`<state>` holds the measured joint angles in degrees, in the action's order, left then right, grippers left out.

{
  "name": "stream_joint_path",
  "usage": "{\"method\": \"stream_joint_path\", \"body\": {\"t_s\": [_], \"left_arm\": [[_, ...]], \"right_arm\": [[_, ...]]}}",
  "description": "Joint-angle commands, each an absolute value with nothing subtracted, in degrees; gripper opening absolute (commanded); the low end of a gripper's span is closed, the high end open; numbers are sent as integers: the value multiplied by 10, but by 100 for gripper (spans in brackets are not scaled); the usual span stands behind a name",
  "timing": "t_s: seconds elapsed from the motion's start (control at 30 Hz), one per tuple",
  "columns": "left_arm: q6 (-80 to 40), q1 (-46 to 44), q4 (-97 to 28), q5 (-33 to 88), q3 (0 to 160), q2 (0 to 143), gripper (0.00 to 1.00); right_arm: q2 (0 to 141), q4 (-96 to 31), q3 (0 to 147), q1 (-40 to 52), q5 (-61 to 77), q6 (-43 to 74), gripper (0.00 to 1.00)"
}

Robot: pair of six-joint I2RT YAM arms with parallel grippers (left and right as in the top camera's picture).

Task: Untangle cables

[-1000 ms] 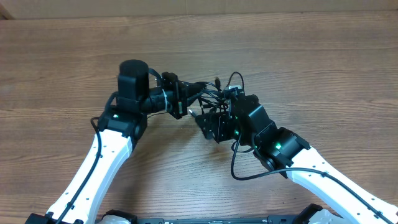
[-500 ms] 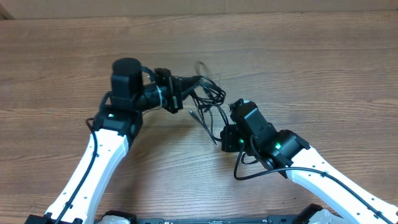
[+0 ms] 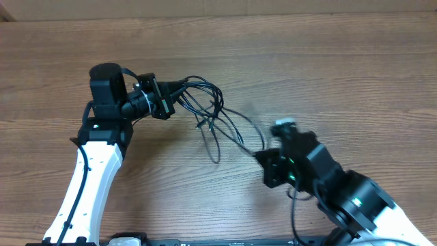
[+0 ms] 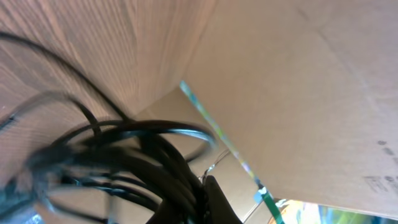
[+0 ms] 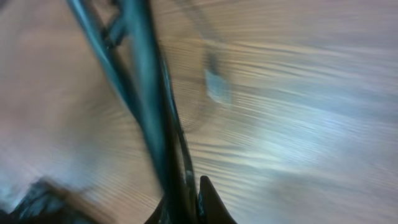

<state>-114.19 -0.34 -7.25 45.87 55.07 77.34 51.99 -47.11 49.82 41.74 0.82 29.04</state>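
Note:
The cables are thin black cords, drawn out in loose loops across the wooden table between my two grippers. My left gripper is shut on a bunch of cords at the upper left end. In the left wrist view that black bundle runs into the left gripper beside one dark fingertip. My right gripper is shut on a strand at the lower right end. In the blurred right wrist view the strand runs straight into the right gripper. A small plug end can be made out.
A cardboard wall runs along the table's far edge, and it fills the left wrist view as tan cardboard. The right arm's own thicker black wire hangs by its wrist.
The right gripper closed on a strand and drew back toward the lower right. The left gripper moved left with its bundle. The tight tangle has stretched into long loops.

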Motion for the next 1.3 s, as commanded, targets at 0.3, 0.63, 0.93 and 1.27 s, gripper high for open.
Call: {"method": "stream_joint_path", "body": {"t_s": [0.3,0.63,0.93,1.27], "left_arm": [[-1101,14,-61,482,561,758,4],[-1098,-46,-42,512,561,758,4],[-1117,-97,-37,512,561,758,4],[-1119,-109,-36,512,561,758,4]], "right_arm": [[485,-542,499,417,-169,537,70],[619,-311,499,418,44,369,97],[760,-196,499,454,-4,285,82],[807,-164,499,446,-73,316,41]]}}
